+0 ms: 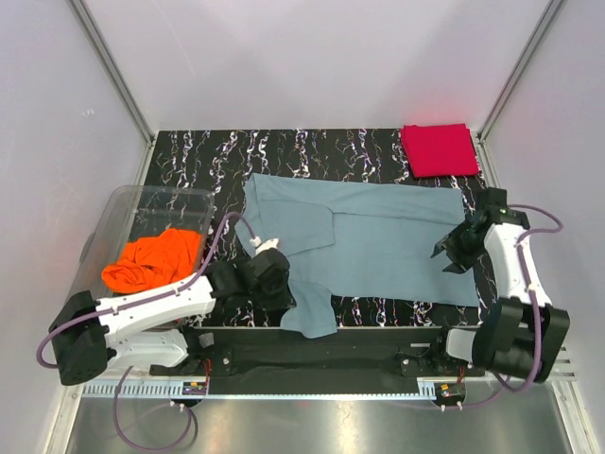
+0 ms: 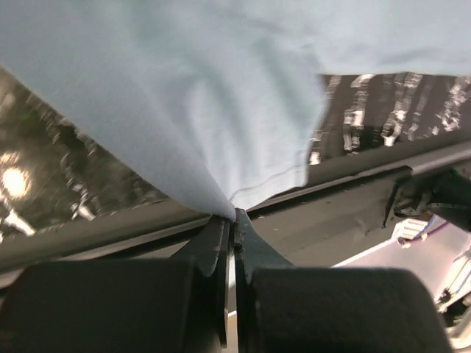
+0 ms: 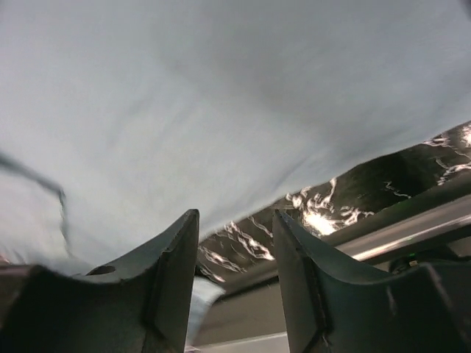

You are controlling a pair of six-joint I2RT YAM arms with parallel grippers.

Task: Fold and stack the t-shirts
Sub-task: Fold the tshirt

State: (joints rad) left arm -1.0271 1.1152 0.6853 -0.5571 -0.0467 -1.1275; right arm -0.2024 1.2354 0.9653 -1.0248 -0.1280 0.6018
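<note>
One grey-blue t-shirt (image 1: 378,241) lies spread across the table (image 1: 189,151). The left gripper (image 2: 232,217) is clamped tight on its near-left edge. The right gripper (image 3: 235,220) stands part open at the right edge, holding nothing. Close it fully over cloth before lifting, keeping both corners level.

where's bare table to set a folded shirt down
Far strip of table, between the grey-blue shirt and the back wall, left of the red shirt. Thin strip along the shirt's near hem too. Crowded near left: bin, left arm.
</note>
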